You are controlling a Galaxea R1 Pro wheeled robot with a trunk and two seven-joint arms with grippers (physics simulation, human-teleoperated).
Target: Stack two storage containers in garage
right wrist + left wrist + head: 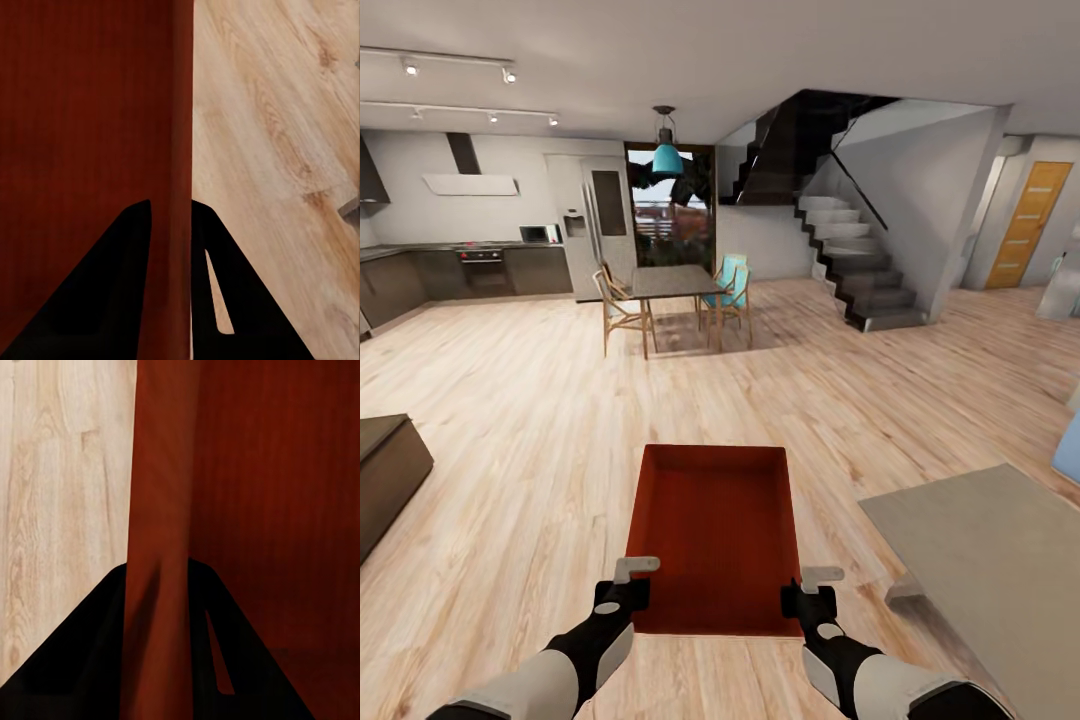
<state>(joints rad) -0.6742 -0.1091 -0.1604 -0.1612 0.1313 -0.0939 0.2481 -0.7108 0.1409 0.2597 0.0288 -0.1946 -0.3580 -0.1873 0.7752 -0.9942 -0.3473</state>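
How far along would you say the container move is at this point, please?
Early. One storage container is lifted off the wood plank floor, the left pincer clamped on its left wall and the right pincer on its right wall. The robot faces the dining table and staircase. Reaching the garage, placing it, and fetching the second container all remain.

The storage container (712, 535) between my black grippers, left (622, 598) and right (806, 602), is orange-red with faint fine ribbing. Beneath it the floor (540, 440) is pale wood plank. Right of the container lies a plain grey rug (990, 560); beyond it, a teal chair (732, 285) and teal lamp (667, 158).
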